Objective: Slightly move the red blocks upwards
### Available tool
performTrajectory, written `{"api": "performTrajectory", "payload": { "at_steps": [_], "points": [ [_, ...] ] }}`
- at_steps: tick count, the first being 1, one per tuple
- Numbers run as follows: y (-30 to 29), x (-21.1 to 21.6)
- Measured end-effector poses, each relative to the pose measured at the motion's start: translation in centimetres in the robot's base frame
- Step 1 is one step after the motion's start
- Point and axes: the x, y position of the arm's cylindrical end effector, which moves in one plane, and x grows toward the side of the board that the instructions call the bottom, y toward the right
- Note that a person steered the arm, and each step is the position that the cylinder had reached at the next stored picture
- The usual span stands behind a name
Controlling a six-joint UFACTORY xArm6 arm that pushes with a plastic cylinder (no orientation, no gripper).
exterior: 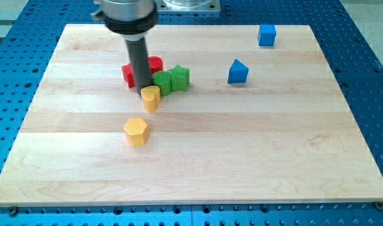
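Two red blocks sit left of centre near the view's top: one (127,75) to the left of the rod and one (155,64) to its right, both partly hidden by the rod. My tip (143,91) rests just below them, touching or nearly touching the top edge of a yellow rounded block (151,98). Two green blocks, one rounded (162,82) and one star-like (179,78), lie right of the tip against the right red block.
A yellow hexagonal block (136,131) lies below the tip. A blue pointed block (238,72) sits right of centre and a blue cube (267,35) near the top right. The wooden board (273,157) lies on a blue perforated table.
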Motion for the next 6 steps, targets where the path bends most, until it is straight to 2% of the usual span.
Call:
{"api": "performTrajectory", "payload": {
  "at_steps": [1, 2, 3, 4, 5, 6],
  "points": [
    [-6.4, 0.9],
    [-8.6, 0.8],
    [-0.8, -2.9],
    [-0.5, -2.6],
    [-8.5, -1.2],
    [-6.4, -3.9]
  ]
}}
